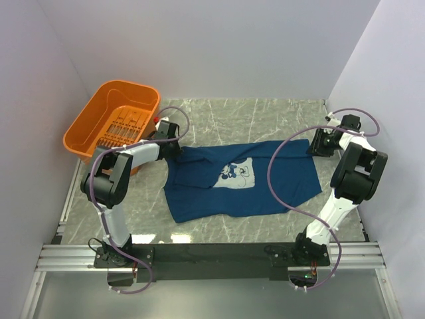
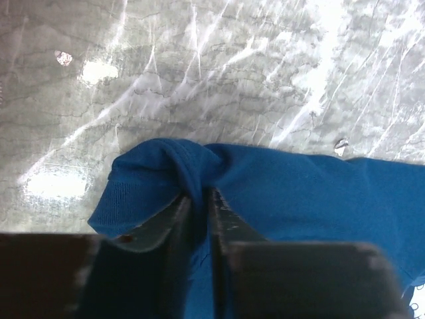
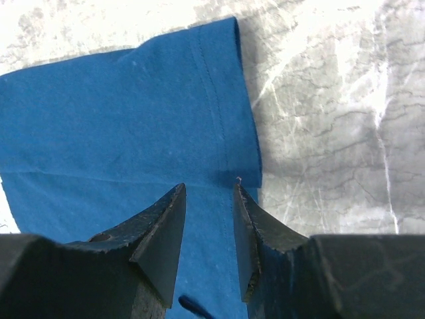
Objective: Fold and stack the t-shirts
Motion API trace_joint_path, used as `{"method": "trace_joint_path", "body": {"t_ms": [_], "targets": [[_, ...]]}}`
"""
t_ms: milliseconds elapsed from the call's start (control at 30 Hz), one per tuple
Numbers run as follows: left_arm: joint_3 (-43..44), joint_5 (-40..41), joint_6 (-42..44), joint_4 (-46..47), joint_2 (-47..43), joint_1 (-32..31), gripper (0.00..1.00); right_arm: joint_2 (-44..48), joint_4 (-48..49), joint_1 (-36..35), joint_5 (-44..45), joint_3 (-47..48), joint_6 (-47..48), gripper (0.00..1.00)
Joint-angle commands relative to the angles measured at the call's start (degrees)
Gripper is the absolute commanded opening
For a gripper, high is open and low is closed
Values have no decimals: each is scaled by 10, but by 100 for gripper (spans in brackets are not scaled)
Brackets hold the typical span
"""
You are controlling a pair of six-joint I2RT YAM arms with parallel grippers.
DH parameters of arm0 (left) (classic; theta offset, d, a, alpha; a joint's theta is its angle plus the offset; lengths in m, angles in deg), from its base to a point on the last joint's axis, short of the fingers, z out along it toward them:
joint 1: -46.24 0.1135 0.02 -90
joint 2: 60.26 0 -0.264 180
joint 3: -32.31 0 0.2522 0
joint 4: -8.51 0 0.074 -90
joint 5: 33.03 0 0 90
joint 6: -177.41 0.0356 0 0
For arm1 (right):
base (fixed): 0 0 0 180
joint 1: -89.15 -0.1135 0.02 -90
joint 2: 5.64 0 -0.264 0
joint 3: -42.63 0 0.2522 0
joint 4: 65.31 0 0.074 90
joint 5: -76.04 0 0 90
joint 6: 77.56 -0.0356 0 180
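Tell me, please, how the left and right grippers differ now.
The left gripper pinches a bunched fold of the navy t-shirt; the right gripper stands open above flat fabric. The left is near the orange basket, the right far from it. Both meet the shirt's edge.

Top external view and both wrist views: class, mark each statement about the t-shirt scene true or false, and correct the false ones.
1. The t-shirt lies spread on the table, print facing up. True.
2. The left pincer pinches a bunch of shirt cloth. True.
3. The right pincer is clamped shut on cloth. False: its jaws stand apart, with the cloth flat beneath.
4. The t-shirt lies inside the orange basket. False: the basket stands beside it, at the far left.
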Motion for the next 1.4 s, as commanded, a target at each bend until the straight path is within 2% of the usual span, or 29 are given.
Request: {"method": "trace_joint_path", "body": {"t_ms": [0,100,267,833,933,1033,1067,1133,1167,1367], "targets": [[25,2,7,12,-5,-3,18,-2,-5,9,1,22,4,42],[36,6,13,7,-3,-3,10,-3,-9,12,1,22,10,42],[51,7,24,1,9,-3,4,-9,-17,15,0,32,14,42],[82,-5,35,-2,26,1,2,-99,-53,11,15,123,0,41],[82,-4,36,-2,23,2,1,-100,-58,9,13,124,2,36],[84,-5,37,-2,24,5,1,-103,-67,10,4,129,3,24],[84,-7,37,-3,24,8,1,-103,-68,10,2,128,3,16],[86,-8,38,-3,26,8,1,-99,-65,10,2,124,5,8],[87,-8,39,-5,26,12,1,-93,-59,10,6,118,5,1],[106,-6,48,-16,28,22,1,-77,-46,11,19,116,9,0]]}}
